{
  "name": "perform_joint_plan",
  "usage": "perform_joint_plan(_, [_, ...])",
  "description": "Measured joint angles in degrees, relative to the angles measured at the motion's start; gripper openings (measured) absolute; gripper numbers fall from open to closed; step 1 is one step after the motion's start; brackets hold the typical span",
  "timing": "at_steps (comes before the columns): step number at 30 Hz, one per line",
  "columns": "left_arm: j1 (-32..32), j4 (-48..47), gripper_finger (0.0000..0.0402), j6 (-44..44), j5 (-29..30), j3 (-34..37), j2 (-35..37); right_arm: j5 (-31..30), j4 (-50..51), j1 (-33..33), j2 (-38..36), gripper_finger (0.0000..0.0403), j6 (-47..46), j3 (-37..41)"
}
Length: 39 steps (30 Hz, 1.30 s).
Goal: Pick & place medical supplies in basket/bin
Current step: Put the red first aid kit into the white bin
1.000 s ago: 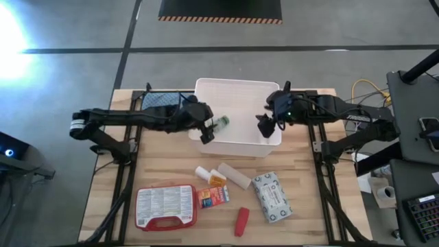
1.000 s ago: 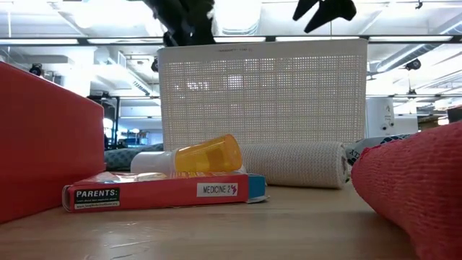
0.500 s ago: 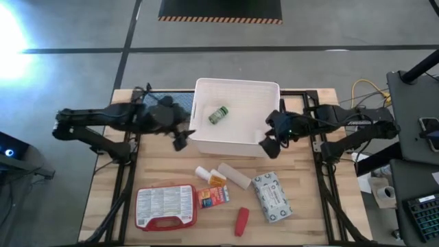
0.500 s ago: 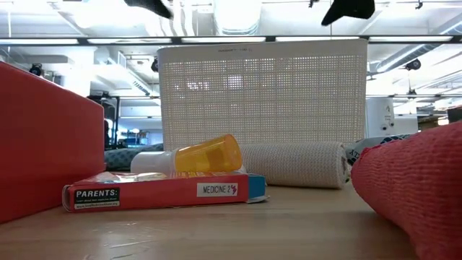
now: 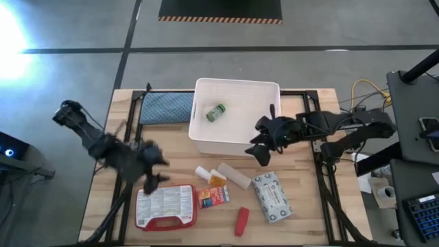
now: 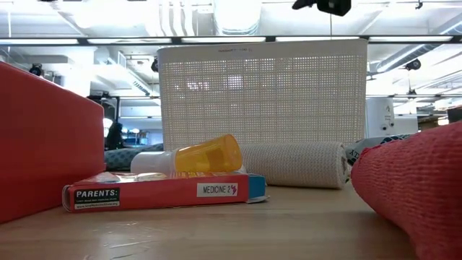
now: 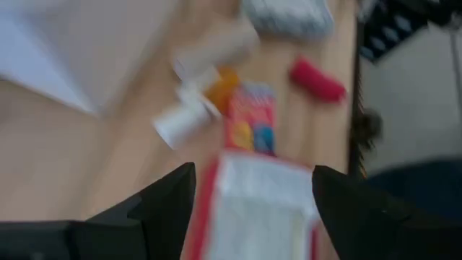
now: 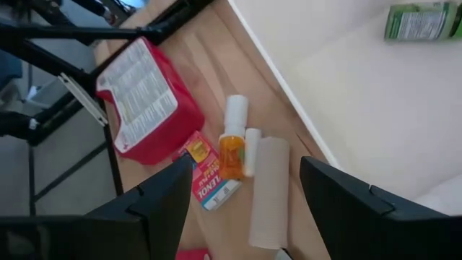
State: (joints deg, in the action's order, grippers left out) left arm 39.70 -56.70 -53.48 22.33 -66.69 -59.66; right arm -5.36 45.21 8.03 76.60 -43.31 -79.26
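Note:
The white bin (image 5: 236,137) stands at the table's far middle, and the green bottle (image 5: 217,112) lies inside it on its side. My left gripper (image 5: 152,180) is open above the far left corner of the red case (image 7: 260,209). My right gripper (image 5: 260,152) is open and hovers by the bin's near right corner, above the beige roll (image 8: 267,191). Near the bin lie the white bottles (image 5: 204,173), an orange bottle (image 6: 206,153), the orange-red box (image 5: 213,197), the red tube (image 5: 241,221) and the grey-white soft pack (image 5: 271,197).
A blue-grey folded cloth (image 5: 167,108) lies left of the bin at the far edge. Black frame rails run along the table's left and right sides. Bare wood shows at the near right corner and between the bin and the left rail.
The green bottle was at my left gripper over the bin's left part and now lies in the bin. My left gripper pulled away to the left, then swung toward the near edge to the red case. My right gripper moved from over the bin toward its near right corner.

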Motion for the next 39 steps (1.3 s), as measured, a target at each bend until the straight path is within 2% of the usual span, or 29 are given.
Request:
perform_joint_plan(3, [8.1, 0.1, 0.0236, -7.7, 0.0, 1.4, -3.1, 1.0, -0.1, 0.0, 1.7, 0.0247, 0.0, 0.0])
perform_joint_plan(7, [15.8, 0.7, 0.0214, -15.9, 0.0, 2.1, -9.0, 1.6, -0.3, 0.3, 4.1, 0.0247, -0.2, 0.0])
perform_joint_plan(11, [20.5, 1.3, 0.0195, -20.3, -0.4, 2.2, -16.1, 3.7, -1.3, 0.9, 6.2, 0.0247, -0.3, 0.0])
perform_joint_plan(13, [21.7, 2.8, 0.0191, -21.0, -2.4, 2.1, -19.7, 4.2, -1.3, 1.5, 7.3, 0.0247, -0.3, 0.0])
perform_joint_plan(18, [22.3, 9.8, 0.0189, -20.1, -10.6, 1.1, -28.4, 4.4, -1.5, 2.9, 8.8, 0.0246, -1.2, 0.0])
perform_joint_plan(23, [22.3, 11.2, 0.0189, -17.5, -10.6, -1.5, -33.4, 4.4, -1.7, 3.1, 9.0, 0.0246, -3.1, 0.0])
perform_joint_plan(28, [21.8, 8.3, 0.0188, -17.5, -7.6, -1.4, -34.4, 4.3, -2.6, 3.1, 8.7, 0.0246, -3.6, 0.0])
perform_joint_plan(35, [19.0, -1.6, 0.0188, -17.4, 1.9, 1.2, -34.3, 4.1, -2.8, 3.5, 8.7, 0.0246, -4.4, 0.0])
perform_joint_plan(39, [16.9, -6.6, 0.0188, -17.4, 3.4, 3.4, -33.6, 4.1, -2.7, 4.2, 8.7, 0.0246, -4.8, 0.0])
